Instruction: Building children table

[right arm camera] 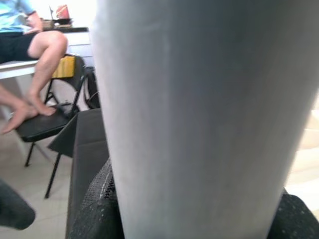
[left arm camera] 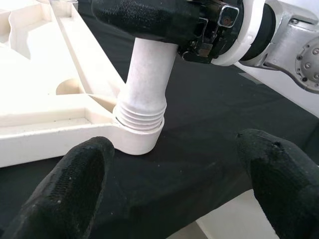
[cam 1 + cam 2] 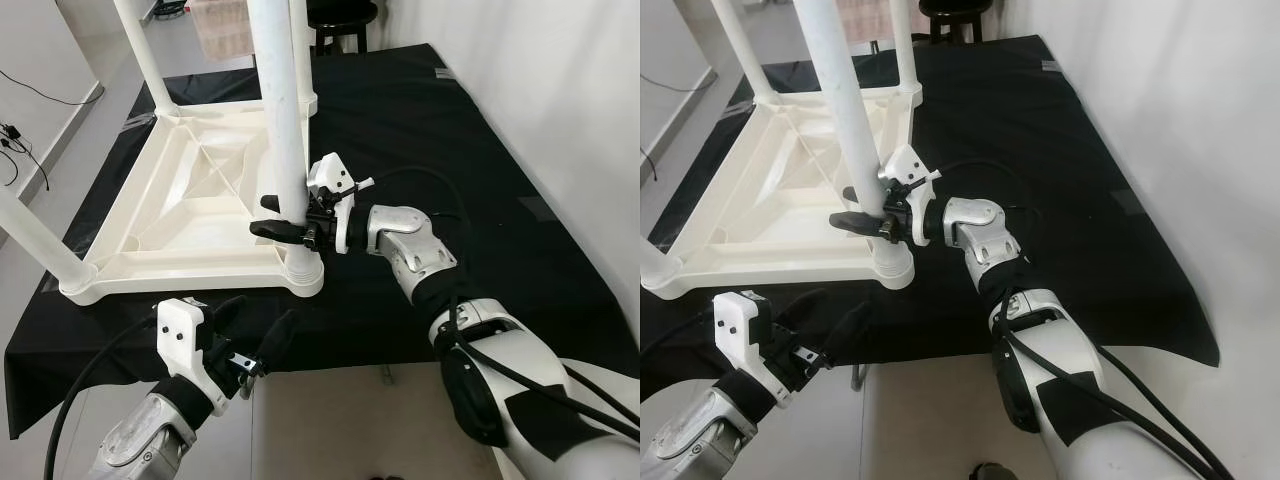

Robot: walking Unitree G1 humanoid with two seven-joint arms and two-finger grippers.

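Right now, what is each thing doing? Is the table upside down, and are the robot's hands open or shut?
Children's table: upside down on the black cloth, legs pointing up.
Near leg: upright in its corner socket, screw threads showing above the socket.
Corner socket: holds the near leg.
Right gripper: shut on the near leg, low down.
Left gripper: open, holding nothing, in front of the table's near edge.
Black cloth: spread flat under the table.

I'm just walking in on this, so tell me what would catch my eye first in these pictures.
A white plastic table lies upside down on a black cloth, its legs pointing up. The right gripper is clamped around the near leg just above its threaded socket at the table's corner. The left gripper hovers open below that corner, at the cloth's near edge.
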